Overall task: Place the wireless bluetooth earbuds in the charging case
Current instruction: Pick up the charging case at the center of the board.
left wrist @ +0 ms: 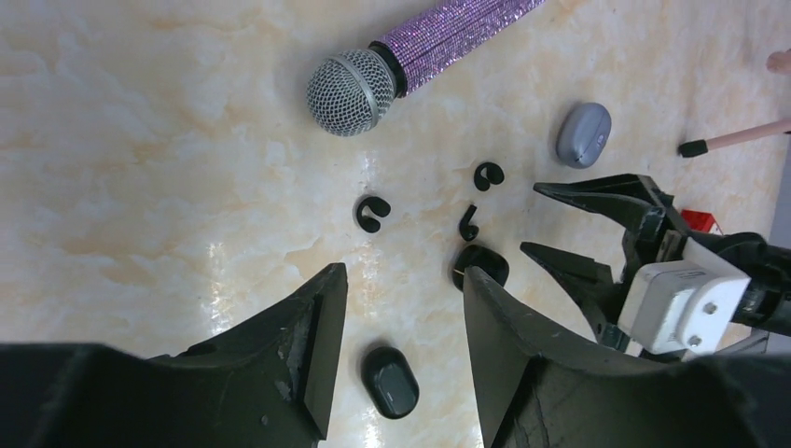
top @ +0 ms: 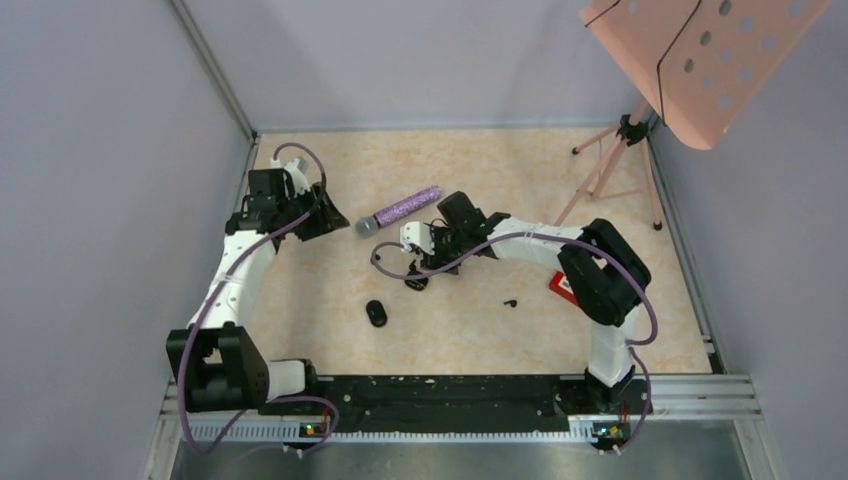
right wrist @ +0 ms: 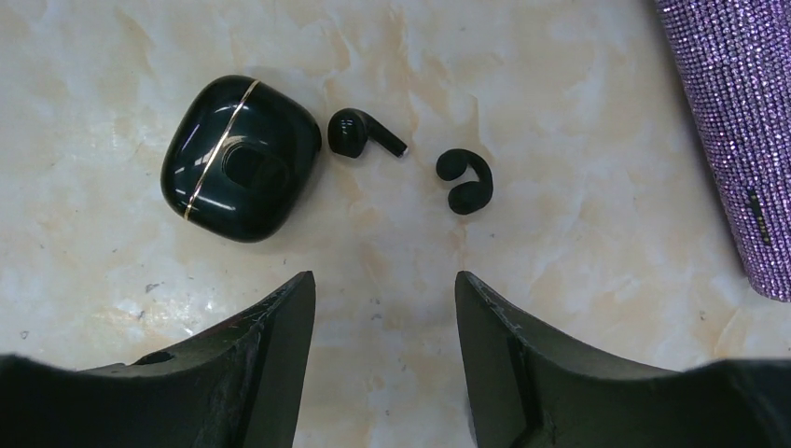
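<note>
Just beside the black charging case [right wrist: 241,159] lie a stemmed earbud [right wrist: 364,133] and a hooked earbud [right wrist: 464,179], ahead of the right gripper [right wrist: 382,280], jaws parted, empty.

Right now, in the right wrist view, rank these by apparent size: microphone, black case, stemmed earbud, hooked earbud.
1. microphone, largest even though the frame cuts it off
2. black case
3. stemmed earbud and hooked earbud: they look about alike, so not ranked

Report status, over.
Left pincer open, right pincer open, both empty. Stem earbud and hook earbud loose beside shut case. Microphone clear of them.
</note>
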{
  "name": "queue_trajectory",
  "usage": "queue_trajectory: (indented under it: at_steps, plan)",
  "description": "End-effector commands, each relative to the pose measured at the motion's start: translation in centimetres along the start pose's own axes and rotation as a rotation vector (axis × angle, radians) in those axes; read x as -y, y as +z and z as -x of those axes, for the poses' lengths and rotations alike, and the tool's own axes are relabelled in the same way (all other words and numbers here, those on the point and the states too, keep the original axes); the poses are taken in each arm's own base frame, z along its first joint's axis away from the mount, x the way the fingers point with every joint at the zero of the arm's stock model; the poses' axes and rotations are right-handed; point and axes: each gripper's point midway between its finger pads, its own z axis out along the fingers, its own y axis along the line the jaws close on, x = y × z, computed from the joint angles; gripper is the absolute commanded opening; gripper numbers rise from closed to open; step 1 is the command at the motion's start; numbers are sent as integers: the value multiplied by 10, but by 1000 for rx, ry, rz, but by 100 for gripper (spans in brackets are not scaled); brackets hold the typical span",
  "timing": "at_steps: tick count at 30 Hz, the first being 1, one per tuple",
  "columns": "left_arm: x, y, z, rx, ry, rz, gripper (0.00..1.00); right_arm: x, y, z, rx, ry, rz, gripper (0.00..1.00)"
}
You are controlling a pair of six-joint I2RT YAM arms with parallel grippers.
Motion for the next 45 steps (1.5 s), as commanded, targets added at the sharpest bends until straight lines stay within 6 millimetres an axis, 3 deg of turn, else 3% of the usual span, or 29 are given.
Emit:
queue_trajectory:
  at_steps: [1, 5, 8, 17, 27, 37, 40, 45]
  plan:
    - [-1, -19, 15, 86, -23, 3, 54, 17, 10, 25, 41, -126, -63, 57]
    - [-11, -25, 17, 113, -56, 23, 54, 4, 23, 32, 43, -144, -36, 57]
    - [-14, -30, 18, 127, -67, 30, 54, -16, 31, 42, 50, -170, 20, 57]
    - [-16, -36, 21, 161, -71, 30, 54, -54, 32, 52, 84, -169, 159, 59]
    - [-18, -39, 16, 161, -72, 34, 53, -47, 48, 64, 115, -165, 174, 59]
    - [-14, -37, 18, 156, -65, -4, 52, -64, 63, 56, 87, -179, 324, 55]
    - [-13, -37, 17, 153, -63, -8, 52, -62, 61, 57, 73, -170, 327, 44]
    - [-8, -27, 11, 118, -59, -75, 52, -53, 48, 55, 54, -138, 270, 45]
